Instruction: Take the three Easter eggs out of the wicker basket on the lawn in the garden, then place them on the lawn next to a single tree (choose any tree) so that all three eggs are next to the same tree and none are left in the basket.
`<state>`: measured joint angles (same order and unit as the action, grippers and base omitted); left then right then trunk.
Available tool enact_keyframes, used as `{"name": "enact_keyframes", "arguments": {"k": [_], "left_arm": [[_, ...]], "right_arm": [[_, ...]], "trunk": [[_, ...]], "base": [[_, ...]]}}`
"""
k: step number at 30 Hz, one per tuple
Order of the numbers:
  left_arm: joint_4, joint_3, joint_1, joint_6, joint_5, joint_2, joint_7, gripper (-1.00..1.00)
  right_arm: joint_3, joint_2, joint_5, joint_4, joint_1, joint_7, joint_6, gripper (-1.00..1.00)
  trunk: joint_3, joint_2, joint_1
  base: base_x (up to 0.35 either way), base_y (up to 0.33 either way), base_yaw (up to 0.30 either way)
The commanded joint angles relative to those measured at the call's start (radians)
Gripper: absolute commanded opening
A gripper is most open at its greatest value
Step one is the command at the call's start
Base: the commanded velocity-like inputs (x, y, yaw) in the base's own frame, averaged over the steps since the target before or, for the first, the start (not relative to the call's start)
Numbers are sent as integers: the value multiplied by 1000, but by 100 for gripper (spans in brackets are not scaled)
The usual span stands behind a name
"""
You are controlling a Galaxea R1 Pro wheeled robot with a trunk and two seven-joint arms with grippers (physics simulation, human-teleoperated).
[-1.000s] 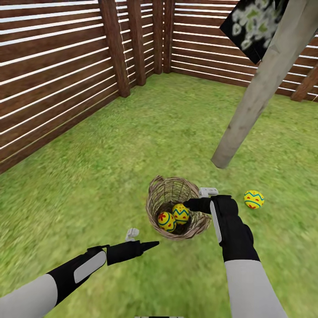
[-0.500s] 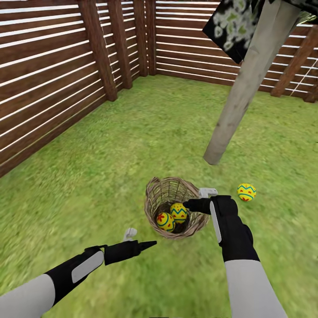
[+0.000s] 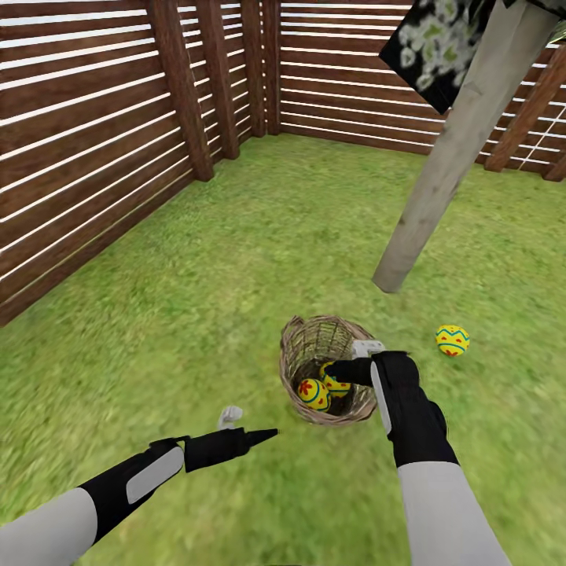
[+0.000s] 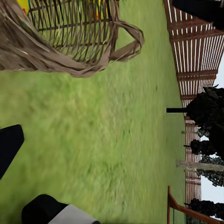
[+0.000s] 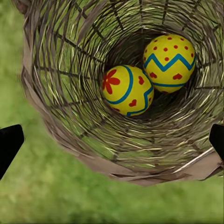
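The round brown woven wicker basket (image 3: 328, 369) stands on the patchy green lawn (image 3: 236, 259) near the pale grey-beige tree trunk (image 3: 440, 169). Two yellow eggs with red flowers and blue zigzags (image 5: 127, 90) (image 5: 169, 62) lie touching at its bottom; a third (image 3: 453, 340) already rests on the grass by the tree. The right gripper (image 3: 339, 368) hovers over the rim, fingers spread wide and empty. The left gripper (image 3: 248, 428) idles apart, its finger state unclear. The second pick seems in hand; next calls for descending onto the flowered egg.
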<state>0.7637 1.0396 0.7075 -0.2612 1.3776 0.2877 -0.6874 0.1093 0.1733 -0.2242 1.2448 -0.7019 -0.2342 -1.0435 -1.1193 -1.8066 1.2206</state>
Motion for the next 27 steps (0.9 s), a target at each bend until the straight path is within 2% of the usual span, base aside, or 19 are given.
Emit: {"name": "enact_keyframes", "arguments": {"k": [1, 12, 15, 22, 27], "left_arm": [[0, 4, 1, -7, 11, 1, -1, 100], [-1, 4, 1, -6, 13, 2, -1, 100], [-1, 4, 1, -6, 13, 1, -1, 100], [-1, 4, 1, -6, 12, 1, -1, 100], [-1, 4, 1, -6, 13, 1, -4, 100]], "right_arm": [[3, 1, -10, -1, -1, -10, -4, 100], [7, 1, -9, -61, -1, -10, -4, 100], [27, 1, -9, -84, -1, -10, -4, 100], [41, 1, -9, -91, -1, -9, -4, 100], [40, 1, -10, -91, -1, -5, -4, 100]], "trunk": [[-1, 0, 0], [-1, 0, 0], [-1, 0, 0], [-1, 0, 0], [-1, 0, 0]], "base": [[0, 250, 0], [0, 46, 0], [14, 0, 0], [265, 0, 0], [79, 0, 0]]}}
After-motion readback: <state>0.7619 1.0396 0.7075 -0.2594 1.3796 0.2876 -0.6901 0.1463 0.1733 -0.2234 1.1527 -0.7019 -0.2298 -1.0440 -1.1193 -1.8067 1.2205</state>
